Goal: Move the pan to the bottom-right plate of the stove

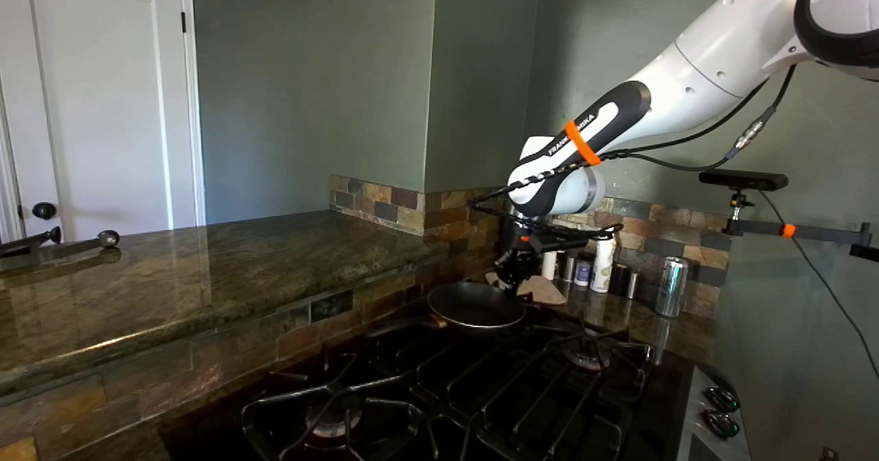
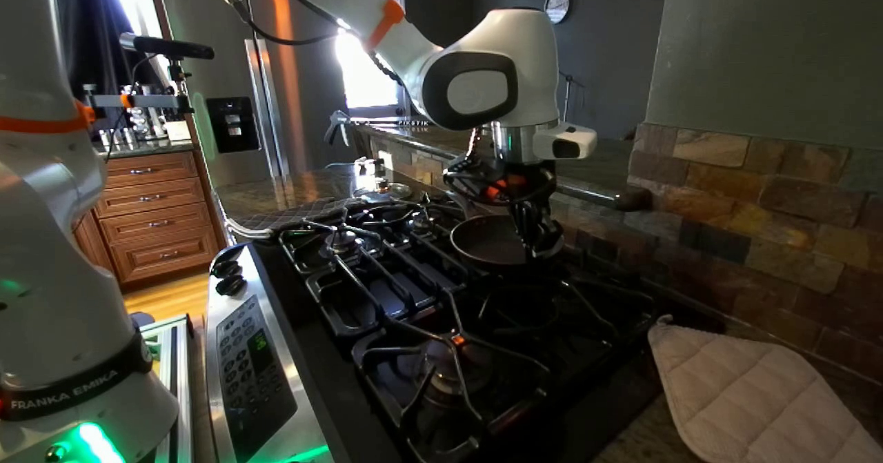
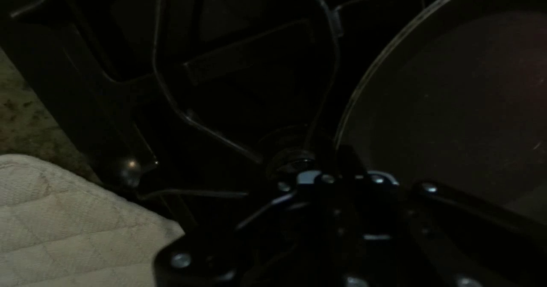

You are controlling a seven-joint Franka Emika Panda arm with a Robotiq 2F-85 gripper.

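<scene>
One white, jointed robot arm [image 1: 721, 55] reached over a wide black gas stovetop [image 2: 324, 359] covered by black metal grates [image 2: 376, 304], with a silver control panel [image 2: 259, 352] along its front. A round, shallow frying pan [image 1: 476, 305] with a dark inside and shiny metal rim was over the rear half; whether it touched the grates could not be told. Its goal, judged from the panel, was the round rear-right burner, apart from it. The black two-fingered gripper [image 3: 345, 176] looked clamped on the pan's rim, roughly across from the long dark handle [image 1: 402, 325]. Good work called for a firm pinch, a lift clear of the grates and level travel rightward, since the handle end would probably droop; then centring, lowering flat and only then releasing.
</scene>
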